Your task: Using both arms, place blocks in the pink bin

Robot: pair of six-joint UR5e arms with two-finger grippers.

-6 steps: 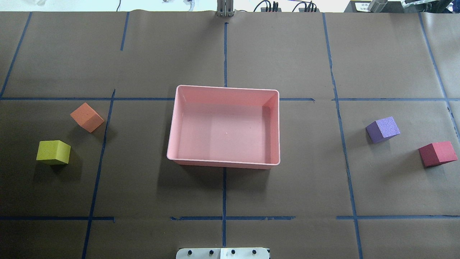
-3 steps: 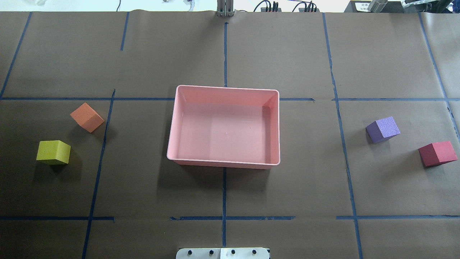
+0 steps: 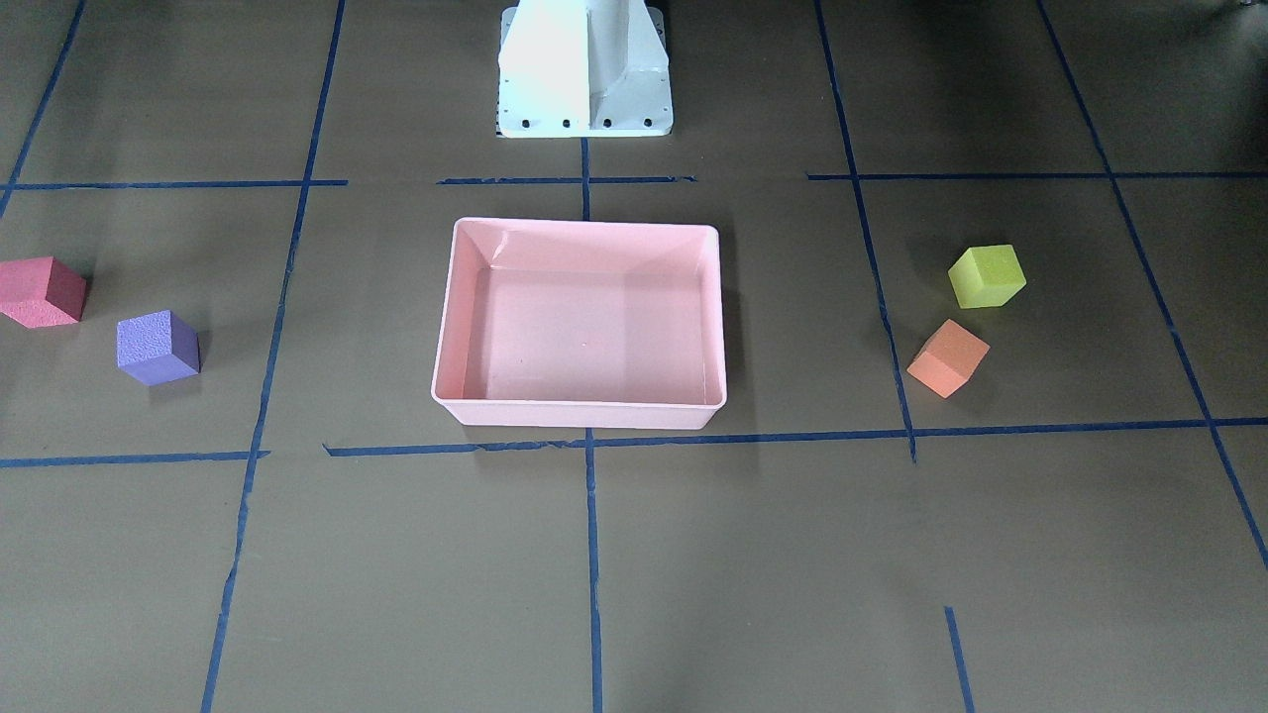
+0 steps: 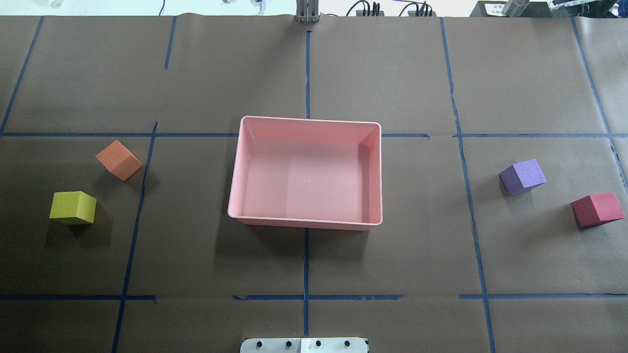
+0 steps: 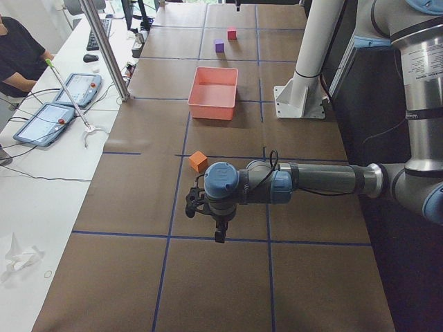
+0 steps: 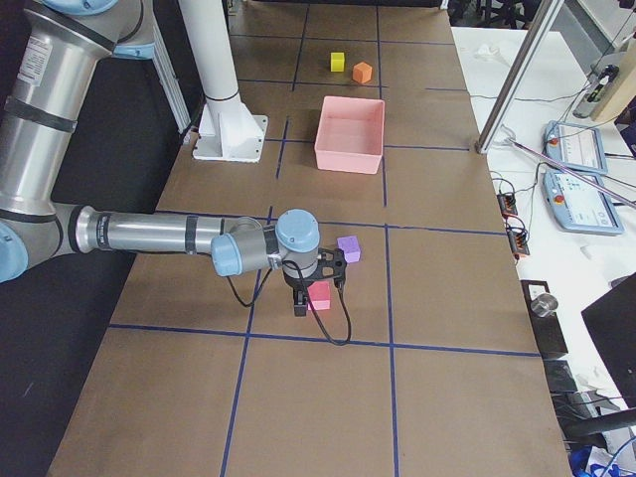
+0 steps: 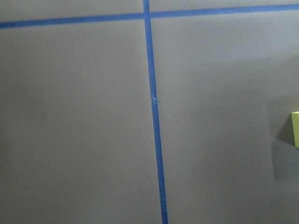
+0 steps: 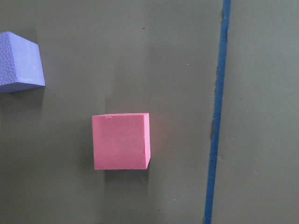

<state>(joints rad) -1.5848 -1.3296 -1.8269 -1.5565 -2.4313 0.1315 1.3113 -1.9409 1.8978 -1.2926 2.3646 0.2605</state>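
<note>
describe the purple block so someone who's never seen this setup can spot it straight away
Find the pink bin in the middle, then look to the robot's right, where two foam cubes sit apart. The purple block is the one nearer the bin; the red block, its only neighbour, lies farther out.

Four blocks lie on the desk (image 4: pixel 392 73), one of each colour: one orange block (image 4: pixel 118 160), one yellow block (image 4: pixel 72 208), one purple block (image 4: pixel 523 177) and one red block (image 4: pixel 597 209). There is one pink bin (image 4: pixel 299 221), and all four blocks are outside it. In the overhead view, two sit toward nine o'clock of it and two toward three o'clock. One white pedestal (image 4: pixel 274 346) stands at six o'clock. There are two arms, the left arm (image 5: pixel 318 181) and the right arm (image 6: pixel 149 234). Each carries one gripper: the left gripper (image 5: pixel 219 235) and the right gripper (image 6: pixel 299 303). Two control tablets (image 5: pixel 77 88) lie on a side bench.
</note>
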